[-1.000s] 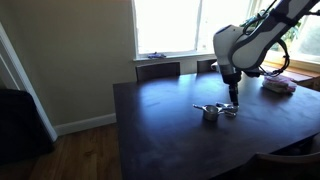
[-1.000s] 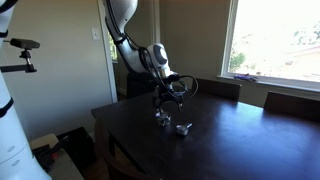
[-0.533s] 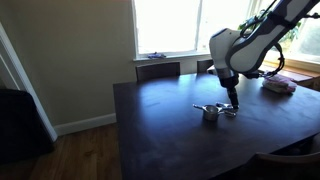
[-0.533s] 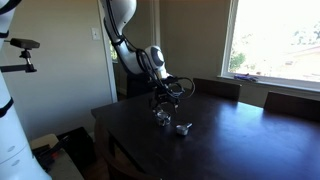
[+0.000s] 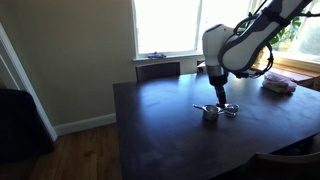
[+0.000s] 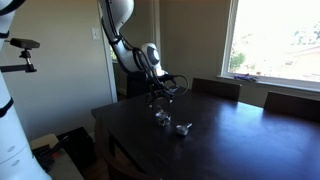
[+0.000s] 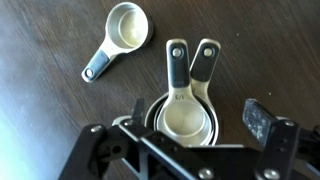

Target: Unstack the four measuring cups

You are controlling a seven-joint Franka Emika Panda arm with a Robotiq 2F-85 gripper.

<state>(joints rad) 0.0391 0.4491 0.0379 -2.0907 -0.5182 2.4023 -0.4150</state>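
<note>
In the wrist view a stack of nested silver measuring cups [image 7: 185, 115] sits on the dark table, with two black-and-metal handles [image 7: 190, 62] pointing away from me. One single measuring cup [image 7: 128, 27] lies apart at the upper left, its handle angled down-left. My gripper [image 7: 198, 118] is open and hangs over the stack with a finger on each side, touching nothing. In both exterior views the cups are tiny shiny shapes [image 5: 212, 112] [image 6: 164, 118] just below the gripper [image 5: 221, 97] [image 6: 160, 99].
The dark wooden table [image 5: 160, 130] spreads wide around the cups. A cloth-like bundle [image 5: 278, 86] lies at its far corner by the window. Chair backs [image 5: 158, 70] [image 6: 215, 87] stand along the table's edges.
The arm has swung sideways over the cups. The jaws stayed open, and the cups have not moved.
</note>
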